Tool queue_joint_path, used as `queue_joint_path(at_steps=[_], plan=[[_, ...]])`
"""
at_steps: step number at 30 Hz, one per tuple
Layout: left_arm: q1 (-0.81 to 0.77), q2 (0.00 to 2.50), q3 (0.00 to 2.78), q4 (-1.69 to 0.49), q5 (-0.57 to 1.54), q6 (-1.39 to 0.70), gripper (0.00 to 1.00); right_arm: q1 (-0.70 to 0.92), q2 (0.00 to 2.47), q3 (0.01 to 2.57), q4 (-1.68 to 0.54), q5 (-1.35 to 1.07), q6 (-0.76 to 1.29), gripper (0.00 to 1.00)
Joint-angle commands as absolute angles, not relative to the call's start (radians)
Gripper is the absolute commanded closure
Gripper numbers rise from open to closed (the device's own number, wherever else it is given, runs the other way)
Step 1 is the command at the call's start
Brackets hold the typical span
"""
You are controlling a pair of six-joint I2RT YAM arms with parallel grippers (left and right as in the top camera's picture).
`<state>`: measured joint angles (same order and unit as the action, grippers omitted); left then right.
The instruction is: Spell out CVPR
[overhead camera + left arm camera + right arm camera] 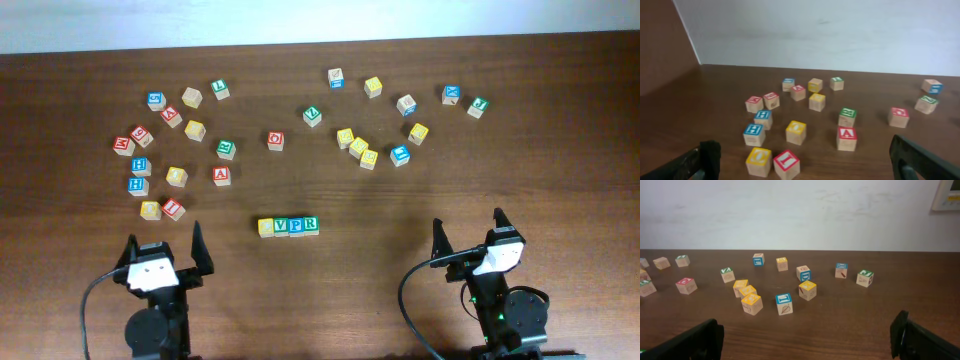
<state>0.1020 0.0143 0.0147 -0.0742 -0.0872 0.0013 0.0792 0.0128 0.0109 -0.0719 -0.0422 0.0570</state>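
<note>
Four letter blocks stand touching in a row near the table's front middle: a yellow block [266, 227], a green V block [280, 226], a blue P block [295, 226] and a green R block [311, 225]. My left gripper [164, 246] is open and empty at the front left, away from the row. My right gripper [468, 231] is open and empty at the front right. The row shows in neither wrist view. In the left wrist view the open fingers [805, 160] frame a yellow O block [759, 161] and a red I block [786, 164].
Loose letter blocks lie scattered at the back left, such as a red A [221, 174] and a blue H [138, 185], and at the back right, such as a blue block [399, 155] and yellow blocks [357, 147]. A red O block [275, 140] sits mid-table.
</note>
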Motion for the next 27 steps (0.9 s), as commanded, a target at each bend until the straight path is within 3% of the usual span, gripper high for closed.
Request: queue_joint_path(at_steps=[1, 27], plan=[[0.108, 0.005, 0.008, -0.076, -0.104, 0.016, 0.01, 0.077, 0.004, 0.006, -0.078, -0.037, 0.067, 0.02], [0.081, 0.005, 0.009, -0.075, -0.101, 0.031, 0.01, 0.077, 0.004, 0.006, -0.078, -0.037, 0.067, 0.02]])
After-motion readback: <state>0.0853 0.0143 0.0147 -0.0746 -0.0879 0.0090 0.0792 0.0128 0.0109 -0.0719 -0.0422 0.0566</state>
